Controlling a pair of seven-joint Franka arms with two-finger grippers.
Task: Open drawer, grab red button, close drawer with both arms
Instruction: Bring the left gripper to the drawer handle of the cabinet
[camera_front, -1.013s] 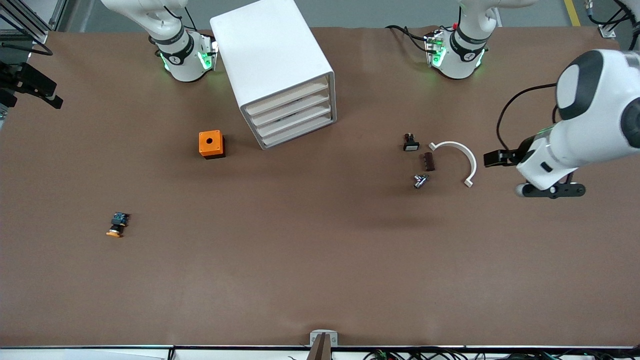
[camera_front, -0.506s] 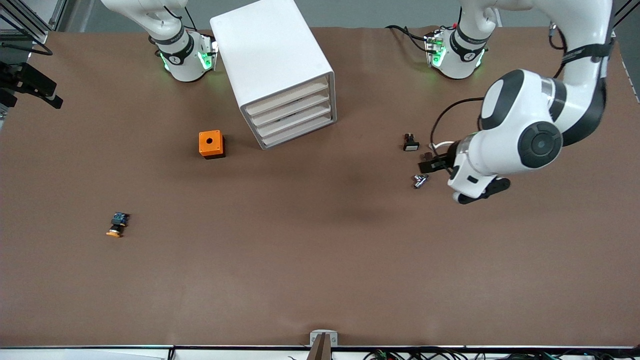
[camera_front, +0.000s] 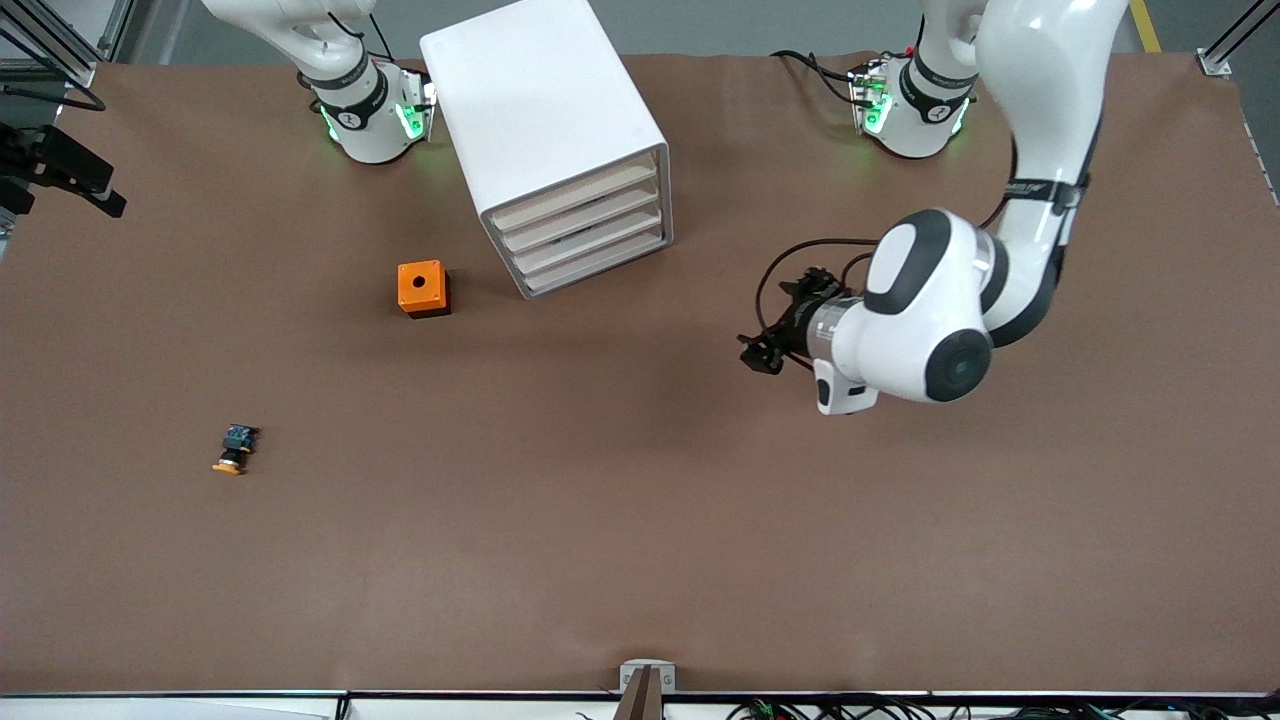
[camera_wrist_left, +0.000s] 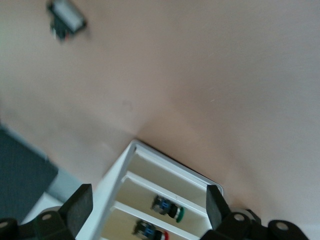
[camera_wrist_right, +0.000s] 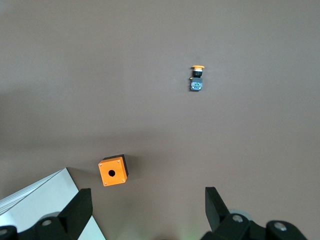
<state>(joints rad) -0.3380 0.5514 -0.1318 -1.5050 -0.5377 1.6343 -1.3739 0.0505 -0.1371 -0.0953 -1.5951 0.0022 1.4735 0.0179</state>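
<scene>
The white drawer cabinet (camera_front: 545, 120) stands near the right arm's base, its several drawers (camera_front: 590, 235) shut. In the left wrist view the cabinet (camera_wrist_left: 117, 175) shows the red-capped button (camera_wrist_left: 152, 231) in one drawer and a green-capped button (camera_wrist_left: 169, 209) in the drawer beside it. My left gripper (camera_front: 765, 352) is open and empty over bare table, pointing toward the cabinet; its own view shows the gripper (camera_wrist_left: 148, 195) wide apart. My right gripper (camera_wrist_right: 148, 197) is open and empty, high over the table; it is at the left edge of the front view.
An orange box with a hole (camera_front: 423, 288) sits nearer the front camera than the cabinet, also in the right wrist view (camera_wrist_right: 112, 171). An orange-capped button (camera_front: 235, 448) lies toward the right arm's end. A small black part (camera_wrist_left: 65, 17) lies on the table.
The left arm has swung from its end of the table toward the cabinet, now covering the small parts and the white curved piece. Nothing else moved.
</scene>
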